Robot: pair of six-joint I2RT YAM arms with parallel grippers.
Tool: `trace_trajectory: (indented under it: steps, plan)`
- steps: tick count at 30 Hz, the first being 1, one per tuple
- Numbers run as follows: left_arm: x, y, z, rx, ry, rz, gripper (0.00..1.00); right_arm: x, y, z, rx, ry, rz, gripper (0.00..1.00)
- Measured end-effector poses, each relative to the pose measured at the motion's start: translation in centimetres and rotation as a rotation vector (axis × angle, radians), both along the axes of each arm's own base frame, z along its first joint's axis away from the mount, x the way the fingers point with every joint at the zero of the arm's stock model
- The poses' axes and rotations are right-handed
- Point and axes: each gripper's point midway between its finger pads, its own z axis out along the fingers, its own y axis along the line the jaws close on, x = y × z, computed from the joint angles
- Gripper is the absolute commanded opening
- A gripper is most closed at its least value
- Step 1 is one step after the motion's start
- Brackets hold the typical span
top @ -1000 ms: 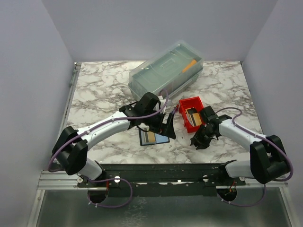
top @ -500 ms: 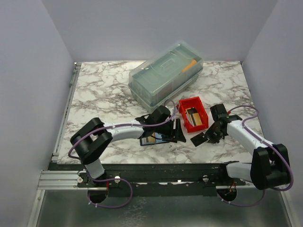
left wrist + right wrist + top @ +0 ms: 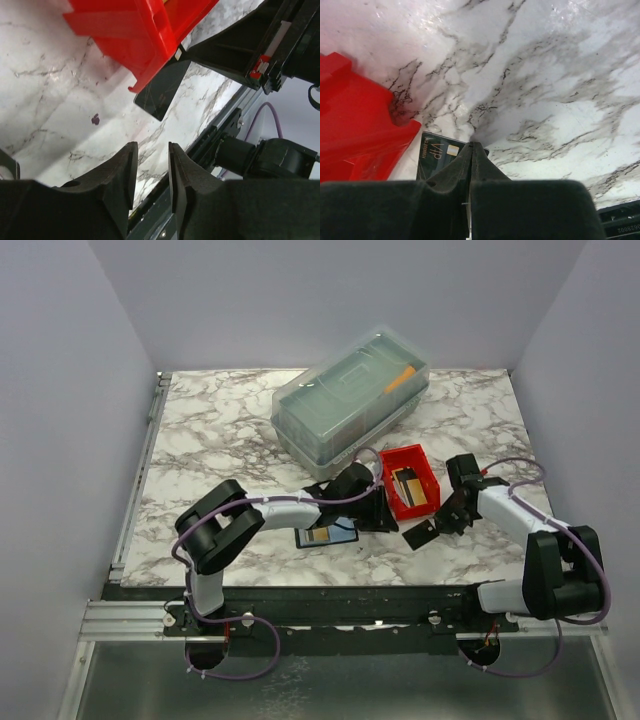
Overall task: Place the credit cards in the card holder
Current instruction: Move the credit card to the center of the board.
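Lidded box at upper centre of the surface; bin lower right of it; card holder lower left of bin; card just below bin.

dark card, "VIP" in pale lettering

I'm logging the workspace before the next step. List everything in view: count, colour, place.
marble table: one, white with grey veins, under everything
clear lidded box: one, clear, far centre
orange item: one, orange, inside that box
red bin: one, red, right of centre
card in bin: one seen, tan and dark, inside red bin
card holder: one, black with tan and blue showing, left of red bin
dark card: one, black, by bin's near corner
left claw: one, black, jaws apart, empty
right claw: one, black, shut on dark card
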Motion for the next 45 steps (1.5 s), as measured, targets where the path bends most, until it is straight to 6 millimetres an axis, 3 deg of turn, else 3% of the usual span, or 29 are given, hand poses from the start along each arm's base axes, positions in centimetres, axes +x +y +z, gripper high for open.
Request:
trace_trajectory:
  steps: [11, 18, 33, 45]
  plan:
    - [1.0, -1.2, -2.5, 0.039, -0.004, 0.025, 0.33, 0.5, 0.3, -0.1, 0.017, -0.002, 0.0, 0.0]
    - [0.5, -2.5, -3.7, 0.055, -0.001, 0.024, 0.35, 0.6, 0.3, -0.1, 0.018, -0.002, 0.0, 0.0]
    - [1.5, -4.4, -3.4, 0.016, 0.0, 0.058, 0.4, 0.6, 0.4, -0.1, 0.02, -0.003, 0.007, 0.0]
    - [-0.4, -5.6, -2.1, -0.072, 0.11, 0.003, 0.4, 1.0, 2.5, -0.1, 0.136, -0.036, 0.065, 0.0]
